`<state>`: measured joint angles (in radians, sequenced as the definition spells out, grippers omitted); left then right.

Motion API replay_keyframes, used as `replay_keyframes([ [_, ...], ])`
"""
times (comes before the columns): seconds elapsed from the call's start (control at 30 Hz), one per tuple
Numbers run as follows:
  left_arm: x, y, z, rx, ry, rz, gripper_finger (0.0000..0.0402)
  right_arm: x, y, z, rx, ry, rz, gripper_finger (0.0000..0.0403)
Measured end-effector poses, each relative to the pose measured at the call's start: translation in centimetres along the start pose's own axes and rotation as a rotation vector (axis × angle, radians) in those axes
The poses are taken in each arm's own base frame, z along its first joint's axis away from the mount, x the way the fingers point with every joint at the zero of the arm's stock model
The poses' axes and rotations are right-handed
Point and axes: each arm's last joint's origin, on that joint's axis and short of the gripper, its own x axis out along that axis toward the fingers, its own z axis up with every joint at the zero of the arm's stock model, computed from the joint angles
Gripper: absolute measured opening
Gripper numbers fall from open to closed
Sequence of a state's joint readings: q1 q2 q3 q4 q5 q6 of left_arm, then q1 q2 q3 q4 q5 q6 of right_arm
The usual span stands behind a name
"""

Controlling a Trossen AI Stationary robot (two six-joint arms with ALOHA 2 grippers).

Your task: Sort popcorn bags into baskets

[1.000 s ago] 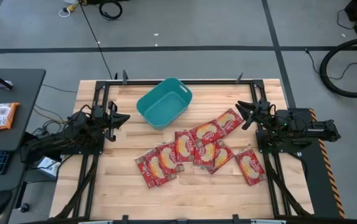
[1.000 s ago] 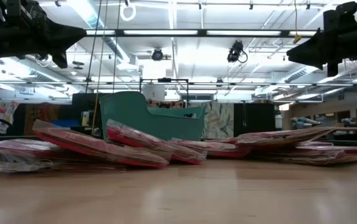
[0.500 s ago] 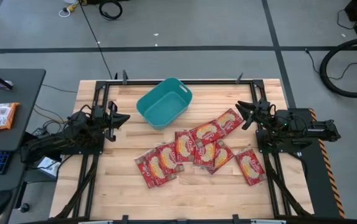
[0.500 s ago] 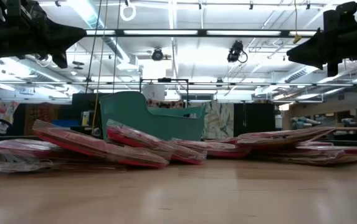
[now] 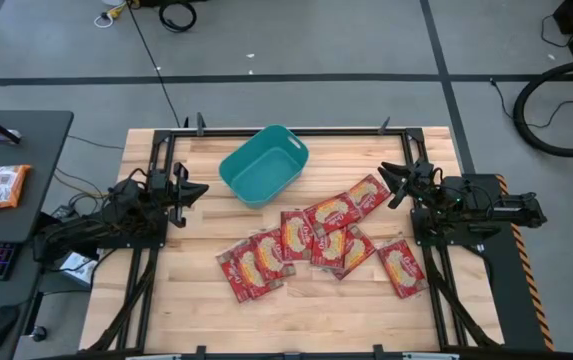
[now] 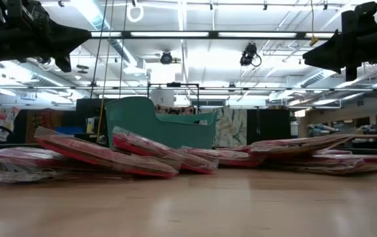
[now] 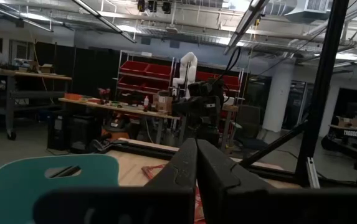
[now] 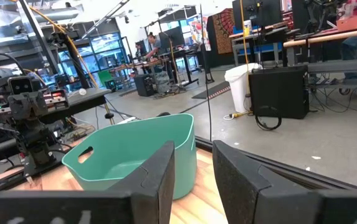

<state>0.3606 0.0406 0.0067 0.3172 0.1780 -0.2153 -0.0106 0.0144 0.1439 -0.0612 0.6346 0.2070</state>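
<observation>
Red popcorn bags (image 5: pixel 311 243) scattered mid-table, lower centre of frame; empty teal basket (image 5: pixel 263 164) above them; left gripper (image 5: pixel 198 190) pinched closed at left; right gripper (image 5: pixel 388 184) parted, holding nothing, at right

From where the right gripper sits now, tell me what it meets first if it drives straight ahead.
Probably the teal tub: the right gripper, fingers parted and empty, points at its near wall. Depth is unclear, and it may pass above the rim.

One camera looks straight down, one skims the tabletop, two ride wrists; all share the basket (image 5: pixel 263 165).
</observation>
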Motion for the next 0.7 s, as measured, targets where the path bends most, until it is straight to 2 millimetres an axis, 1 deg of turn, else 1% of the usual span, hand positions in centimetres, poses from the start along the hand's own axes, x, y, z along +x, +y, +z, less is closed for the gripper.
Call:
replay_keyframes([
  [0.3, 0.0, 0.0, 0.0, -0.009, -0.001, 0.000, 0.0009, 0.0, 0.0, 0.0, -0.014, -0.002, -0.001, 0.0114],
  [0.4, 0.0, 0.0, 0.0, -0.009, -0.004, -0.001, 0.0009, 0.0, 0.0, 0.4, -0.043, -0.043, -0.027, 0.0114],
  [0.5, 0.0, 0.0, 0.1, -0.068, -0.013, -0.003, 0.0009, 0.0, 0.0, 0.7, -0.055, -0.067, -0.025, 0.0114],
  [0.57, 0.0, -0.1, 0.3, -0.117, -0.035, -0.010, 0.0009, 0.0, 0.1, 1.0, -0.034, -0.087, -0.020, 0.0114],
  [0.7, -0.1, -0.2, 1.1, -0.148, -0.110, -0.034, 0.0009, -0.1, 0.2, 1.6, 0.036, -0.147, -0.004, 0.0114],
])
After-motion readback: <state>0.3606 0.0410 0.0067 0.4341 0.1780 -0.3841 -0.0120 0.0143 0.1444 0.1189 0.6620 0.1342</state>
